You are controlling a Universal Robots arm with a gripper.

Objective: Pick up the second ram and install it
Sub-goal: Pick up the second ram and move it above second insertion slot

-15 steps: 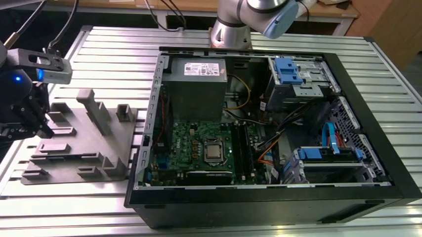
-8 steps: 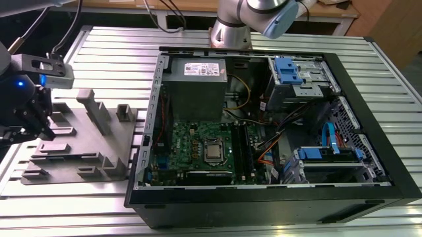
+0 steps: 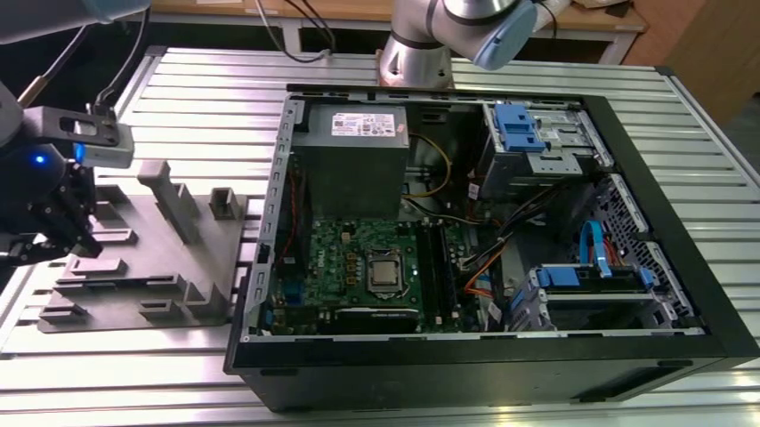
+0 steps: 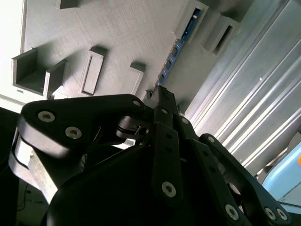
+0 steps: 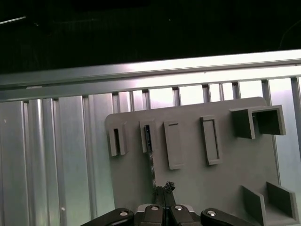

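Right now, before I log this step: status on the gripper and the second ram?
Gripper shut on second ram, at its near end. Ram on edge in grey fixture slot. Nothing blocking it.

Table [image 3: 665, 116]: ribbed bare metal, silvery, with a brushed sheen and bright glints.
Holder tray [image 3: 155, 222]: at nine o'clock from the computer case [image 3: 475, 374] in the exterior view; matt grey plastic with a fine lined grain.
Second ram [image 4: 175, 52]: blue-green circuit board with a faintly glossy edge.
Gripper [image 4: 161, 92]: smooth black satin links with shiny metal screw heads.
Computer case: matt black outer shell; bare grey sheet metal inside.
Power supply [image 3: 351, 160]: dull grey sheet metal with a white paper label.
Motherboard [image 3: 356, 267]: green circuit board with a shiny metal socket plate at its centre.
Drive latches [image 3: 517, 124]: smooth blue plastic.
Robot arm [image 3: 416, 44]: smooth silver metal with glossy pale blue caps.
Desk [image 3: 356, 9]: at twelve o'clock; light wood top.
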